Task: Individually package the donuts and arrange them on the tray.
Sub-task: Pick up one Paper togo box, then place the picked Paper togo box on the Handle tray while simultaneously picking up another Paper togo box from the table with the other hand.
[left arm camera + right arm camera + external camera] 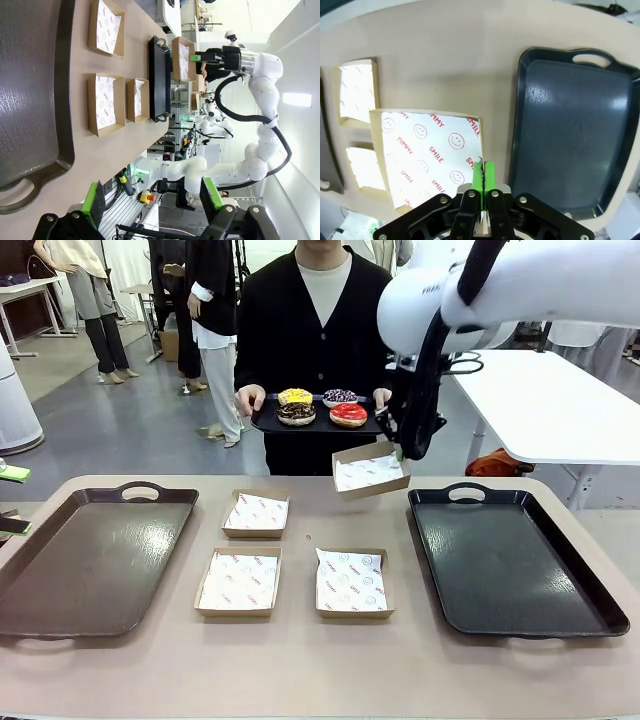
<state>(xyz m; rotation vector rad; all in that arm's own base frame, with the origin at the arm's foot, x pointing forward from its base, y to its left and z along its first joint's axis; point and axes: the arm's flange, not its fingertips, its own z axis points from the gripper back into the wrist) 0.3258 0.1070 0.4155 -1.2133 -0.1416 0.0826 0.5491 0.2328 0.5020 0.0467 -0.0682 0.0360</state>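
Right now the right gripper [401,450] is clamped on the rim of a paper-lined cardboard box [370,472]. Its green pads are pressed together over the edge, and the box hangs tilted in the air, clear of the desk [300,660]. Measured from the black tray [520,615] lying on the desk, the lifted box is above and just past that tray's far corner, on the robot's left. The right wrist view shows the same gripper [483,170] pinching the box [432,155] at the edge nearest the black tray [570,135], with the smiley-printed paper facing the camera.

All four donuts [297,412] sit on a small dark serving tray [262,422], which a person holds with a hand [248,400] at each end. It is beyond the black tray's far side, past the desk edge and higher than the lifted box. The yellow-iced donut [295,397] and the purple-sprinkled donut [340,397] are at the back. The chocolate donut [296,414] and the red donut [348,416] are in front.

Three more lined boxes lie flat on the desk to the left of the black tray. One [352,582] is nearest it, another [239,582] is farther left, and a third [256,513] is behind that one. A brown tray [90,560] lies farthest from the black tray, at the desk's other end.

The left gripper [152,196] has its jaws spread wide and holds nothing. It is near the handle of the brown tray [30,100], well apart from the black tray [159,75].
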